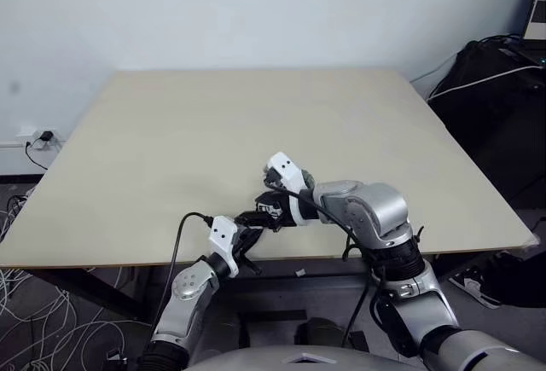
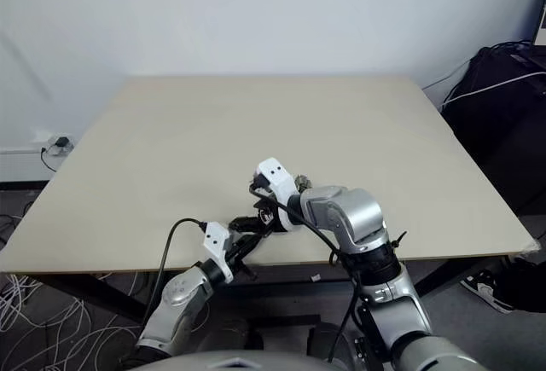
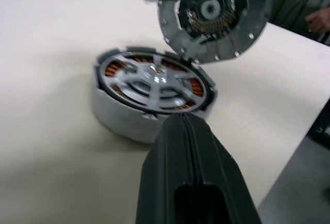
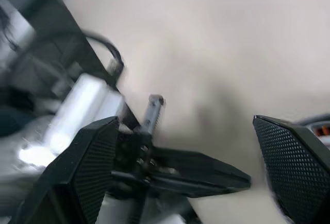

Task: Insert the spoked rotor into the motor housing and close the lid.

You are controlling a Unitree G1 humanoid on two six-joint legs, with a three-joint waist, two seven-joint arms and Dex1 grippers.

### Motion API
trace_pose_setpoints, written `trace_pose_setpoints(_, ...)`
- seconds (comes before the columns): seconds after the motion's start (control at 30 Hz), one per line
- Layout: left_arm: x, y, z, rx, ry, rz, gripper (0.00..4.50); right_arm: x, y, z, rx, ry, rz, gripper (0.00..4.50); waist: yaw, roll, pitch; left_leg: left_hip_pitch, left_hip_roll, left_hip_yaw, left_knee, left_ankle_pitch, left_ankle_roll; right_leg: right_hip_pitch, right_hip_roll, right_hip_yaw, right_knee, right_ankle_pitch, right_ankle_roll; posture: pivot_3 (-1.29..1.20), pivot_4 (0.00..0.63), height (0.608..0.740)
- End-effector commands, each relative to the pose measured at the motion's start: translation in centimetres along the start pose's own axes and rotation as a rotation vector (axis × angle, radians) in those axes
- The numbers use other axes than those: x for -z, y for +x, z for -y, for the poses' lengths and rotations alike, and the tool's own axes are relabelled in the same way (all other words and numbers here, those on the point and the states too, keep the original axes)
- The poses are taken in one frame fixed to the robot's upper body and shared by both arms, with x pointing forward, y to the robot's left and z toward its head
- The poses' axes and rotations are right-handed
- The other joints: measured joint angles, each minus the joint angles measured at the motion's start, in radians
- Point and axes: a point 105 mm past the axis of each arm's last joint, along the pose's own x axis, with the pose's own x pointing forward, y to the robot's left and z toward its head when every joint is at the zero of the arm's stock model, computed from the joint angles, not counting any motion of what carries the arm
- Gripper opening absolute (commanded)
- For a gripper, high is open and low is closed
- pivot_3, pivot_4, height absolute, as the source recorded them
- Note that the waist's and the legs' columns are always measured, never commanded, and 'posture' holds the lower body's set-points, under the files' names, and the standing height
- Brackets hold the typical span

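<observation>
A broad beige table [image 1: 171,149] carries the work near its front edge, with dark bags [image 1: 499,89] on the floor beyond its right side and loose cables [image 1: 26,320] under its left.

The right arm [image 1: 375,213] bends across toward the left, its gripper [image 4: 196,147] standing with the two black fingers [image 4: 85,170] wide apart and nothing between them.

The left gripper [image 3: 188,147] has its fingers pressed together, pointing at the housing from just beside it; whether the tips touch it I cannot tell.

The housing [image 3: 124,118] sits on the table with the rotor [image 3: 152,77] lying flat in it, copper winding showing through the spoke cut-outs.

The lid [image 3: 214,20], a round silver plate with rim screws, stands tilted up at the housing's far edge, not shut, with a dark finger at its top.
</observation>
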Motion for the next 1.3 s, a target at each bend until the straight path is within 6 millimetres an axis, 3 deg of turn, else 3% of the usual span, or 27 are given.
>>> trace_pose_setpoints(0.03,-1.2,0.4,0.4,0.019,0.019,0.04,0.0,-3.7,-0.8,-1.9,-0.056,-0.04,0.154,4.47,-0.003,0.001,-0.001,0.0,0.0,0.0,0.0,0.0,0.0,0.0,0.0,0.0,0.0,0.0,0.0,0.0,0.0,0.74)
trace_pose_setpoints(0.17,-1.2,0.4,0.4,0.018,0.019,0.04,0.0,-5.3,-1.5,-1.5,0.013,-0.089,0.234,4.47,-0.005,0.001,-0.002,0.0,0.0,0.0,0.0,0.0,0.0,0.0,0.0,-0.001,0.0,0.0,0.0,0.0,0.0,0.74)
trace_pose_setpoints(0.27,-1.2,0.4,0.4,0.018,0.02,0.039,0.0,-7.6,-2.9,-0.1,0.179,-0.231,0.354,4.29,-0.009,0.001,-0.002,0.0,-0.001,0.0,0.0,0.0,0.0,0.0,0.0,-0.001,0.0,0.0,0.0,0.0,0.0,0.74)
trace_pose_setpoints(0.47,-1.2,0.4,0.4,0.02,0.023,0.039,0.0,-9.1,-5.6,2.9,0.487,-0.544,0.401,2.57,-0.017,0.001,-0.002,0.0,-0.001,0.001,0.0,0.0,0.0,0.0,0.002,-0.001,-0.001,0.0,0.0,0.0,0.0,0.74)
trace_pose_setpoints(0.6,-1.5,0.2,0.4,0.029,0.044,0.053,0.0,-7.6,-7.5,6.2,0.697,-0.744,0.289,1.25,-0.021,0.001,-0.002,0.001,-0.001,0.001,0.001,0.001,0.001,0.002,0.008,-0.001,-0.001,0.0,0.0,0.0,0.0,0.74)
trace_pose_setpoints(0.63,-1.6,0.2,0.4,0.03,0.052,0.059,0.0,-7.0,-8.0,7.0,0.728,-0.751,0.262,0.79,-0.022,0.001,-0.002,0.001,-0.001,0.002,0.001,0.001,0.002,0.002,0.008,-0.001,0.0,0.0,0.0,0.0,0.0,0.74)
trace_pose_setpoints(0.73,-1.8,-0.1,0.4,0.04,0.077,0.07,0.0,-5.2,-9.2,9.1,0.816,-0.739,0.182,0.01,-0.022,0.001,-0.002,0.002,-0.001,0.003,0.001,0.004,0.006,0.003,0.008,-0.001,0.0,0.0,0.001,0.0,0.0,0.74)
trace_pose_setpoints(0.9,-1.7,-0.4,0.6,0.082,0.075,0.059,0.0,-1.6,-10.6,11.5,0.889,-0.74,0.017,0.01,-0.021,0.001,-0.002,0.002,-0.001,0.003,0.002,0.004,0.006,0.003,0.008,0.0,0.0,0.0,0.001,0.0,0.0,0.74)
trace_pose_setpoints(1.07,-1.4,-0.6,0.6,0.103,0.067,0.045,0.0,1.5,-10.3,12.0,0.846,-0.692,-0.078,0.01,-0.02,0.001,-0.002,0.002,0.0,0.003,0.002,0.004,0.006,0.003,0.008,0.0,0.0,0.0,0.001,0.0,0.0,0.74)
trace_pose_setpoints(1.3,-1.0,-0.7,0.8,0.117,0.064,0.034,0.0,2.6,-8.9,11.6,0.807,-0.62,-0.058,0.01,-0.021,0.001,-0.002,0.004,0.0,0.003,0.002,0.004,0.006,0.004,0.009,0.0,0.0,0.0,0.001,0.0,0.0,0.74)
